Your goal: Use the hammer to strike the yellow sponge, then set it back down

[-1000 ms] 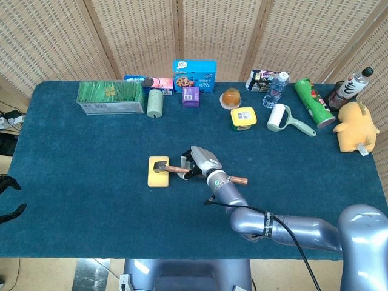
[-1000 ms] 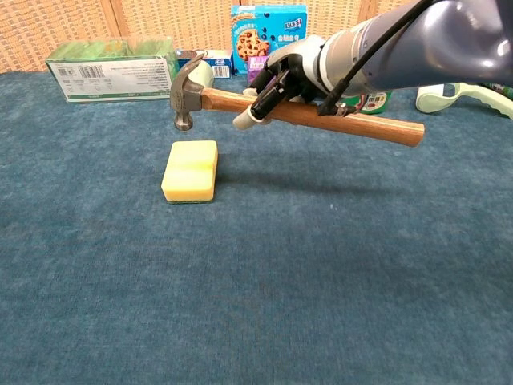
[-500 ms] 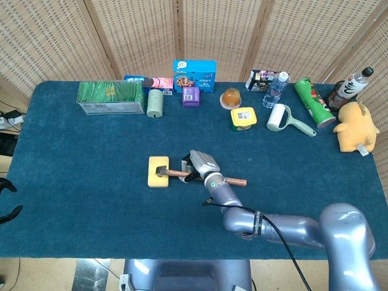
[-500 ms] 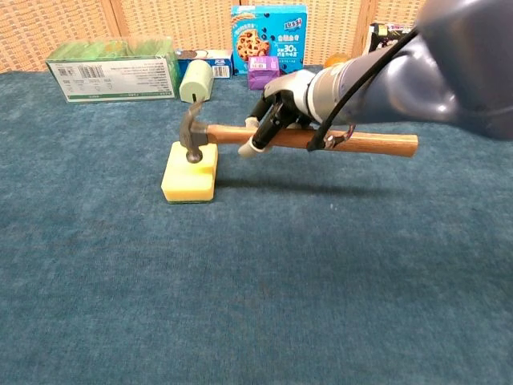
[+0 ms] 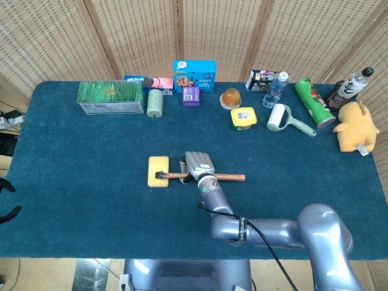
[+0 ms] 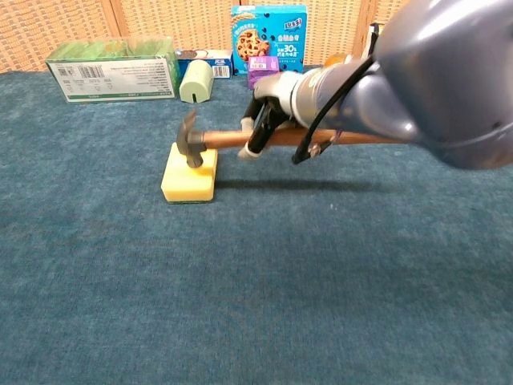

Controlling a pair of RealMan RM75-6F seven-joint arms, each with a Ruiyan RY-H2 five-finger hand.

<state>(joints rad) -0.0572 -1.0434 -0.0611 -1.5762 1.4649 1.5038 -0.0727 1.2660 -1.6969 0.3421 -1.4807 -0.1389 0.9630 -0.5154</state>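
Note:
The yellow sponge (image 5: 157, 165) (image 6: 187, 181) lies on the blue table cloth left of centre. My right hand (image 5: 197, 164) (image 6: 267, 111) grips the wooden handle of the hammer (image 5: 225, 177) (image 6: 224, 139) close to its head. The handle runs level, pointing right. The steel hammer head (image 5: 160, 175) (image 6: 190, 141) presses down into the sponge's near-right part. Of my left hand (image 5: 7, 212) only dark fingertips show at the head view's left edge, off the table, spread apart with nothing between them.
Along the table's far edge stand a green box (image 5: 110, 97), a pale green roll (image 5: 155, 103), a cookie box (image 5: 194, 75), a purple carton (image 5: 191, 96), a yellow tub (image 5: 243, 119), a lint roller (image 5: 282, 118), a green can (image 5: 314, 102) and a yellow plush toy (image 5: 354, 127).
My right hand has swung the hammer down from above the sponge; its head now sits pressed into the sponge and the handle has levelled out.

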